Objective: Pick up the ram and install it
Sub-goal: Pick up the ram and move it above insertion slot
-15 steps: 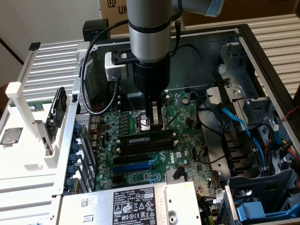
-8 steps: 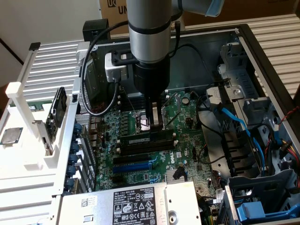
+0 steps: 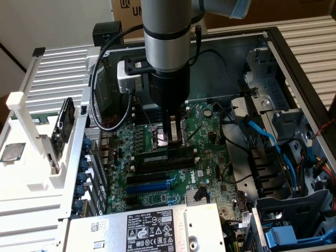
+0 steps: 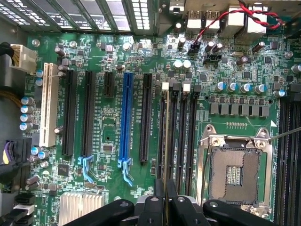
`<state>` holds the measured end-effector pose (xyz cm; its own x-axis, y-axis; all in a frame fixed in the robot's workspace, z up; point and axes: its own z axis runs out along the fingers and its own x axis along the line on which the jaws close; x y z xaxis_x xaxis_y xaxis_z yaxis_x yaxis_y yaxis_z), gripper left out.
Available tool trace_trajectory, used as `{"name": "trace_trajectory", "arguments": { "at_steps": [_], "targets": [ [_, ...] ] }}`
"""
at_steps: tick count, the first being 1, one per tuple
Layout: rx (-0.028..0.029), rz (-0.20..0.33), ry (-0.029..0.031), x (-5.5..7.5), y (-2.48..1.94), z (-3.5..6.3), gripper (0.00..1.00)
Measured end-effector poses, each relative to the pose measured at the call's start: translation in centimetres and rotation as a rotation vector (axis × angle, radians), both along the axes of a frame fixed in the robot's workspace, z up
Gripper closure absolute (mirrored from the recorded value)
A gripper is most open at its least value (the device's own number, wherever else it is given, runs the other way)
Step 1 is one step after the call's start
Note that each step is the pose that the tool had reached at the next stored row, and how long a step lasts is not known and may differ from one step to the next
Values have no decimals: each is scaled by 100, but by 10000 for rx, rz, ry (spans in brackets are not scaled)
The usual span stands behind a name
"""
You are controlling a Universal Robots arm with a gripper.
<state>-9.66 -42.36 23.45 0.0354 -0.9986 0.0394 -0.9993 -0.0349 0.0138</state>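
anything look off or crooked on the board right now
Nothing looks damaged or askew. The gripper holds the ram edge-on, in line with the memory slots. The CPU socket is bare, with no cooler on it.

- Looks like an electronics or robotics lab bench set up for computer assembly.
- Opened desktop computer case (image 3: 294, 58) lying on its side, green motherboard (image 3: 157, 157) exposed directly beneath the jaws.
- Bare CPU socket (image 4: 235, 174) just beside the jaws, memory slots (image 4: 181, 136) under them.
- White printed fixture rack (image 3: 37, 157) well off toward the exterior view's left.
- Cardboard boxes (image 3: 294, 10) stacked behind the case.
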Motion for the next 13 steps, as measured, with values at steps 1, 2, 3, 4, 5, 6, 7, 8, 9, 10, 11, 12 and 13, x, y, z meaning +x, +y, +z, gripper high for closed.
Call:
{"name": "trace_trajectory", "arguments": {
  "at_steps": [1,2,3,4,5,6,7,8,9,10,11,12,13],
  "targets": [
    [-10,0,-1,0,0,-1,87],
    [-21,-1,1,0,0,-1,87],
    [-22,-1,0,0,0,-1,87],
    [-25,0,1,0,0,-1,87],
    [-26,-3,0,0,0,-4,87],
    [-27,-13,-1,0,0,-5,87],
    [-27,-34,-1,0,0,-5,87],
    [-26,-64,0,0,0,-6,87],
    [-26,-99,0,0,0,-7,87],
    [-27,-127,0,-1,0,-6,87],
    [-27,-140,0,-1,0,-7,87],
    [-27,-140,0,-1,0,-7,87],
    [-26,-140,0,0,0,-7,87]
  ]
}}
